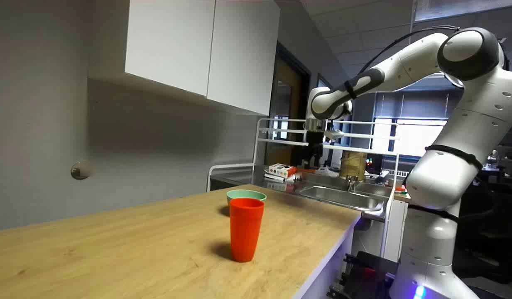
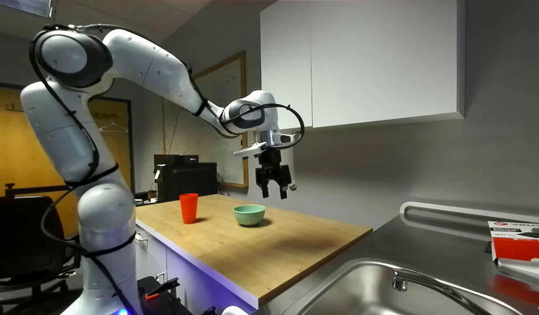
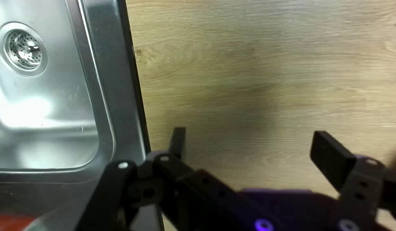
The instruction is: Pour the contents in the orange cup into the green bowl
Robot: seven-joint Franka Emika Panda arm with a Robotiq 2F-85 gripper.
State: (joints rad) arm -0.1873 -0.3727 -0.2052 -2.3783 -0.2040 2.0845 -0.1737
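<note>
The orange cup (image 1: 246, 232) stands upright on the wooden counter. It also shows in an exterior view (image 2: 189, 209). Its contents are hidden. The green bowl (image 2: 249, 215) sits upright on the same counter, a short way from the cup. In an exterior view the bowl (image 1: 246, 194) is partly hidden behind the cup. My gripper (image 2: 274, 193) is open and empty, pointing down well above the counter, on the sink side of the bowl. It also shows in an exterior view (image 1: 312, 164). In the wrist view the open fingers (image 3: 249, 138) have bare wood below them; cup and bowl are out of view there.
A steel sink (image 3: 104, 96) adjoins the counter's end. A faucet (image 2: 439, 286) and a red and white box (image 2: 520, 243) are by it. White wall cabinets (image 2: 361, 61) hang above the counter. A white rack (image 1: 256, 153) stands around the sink.
</note>
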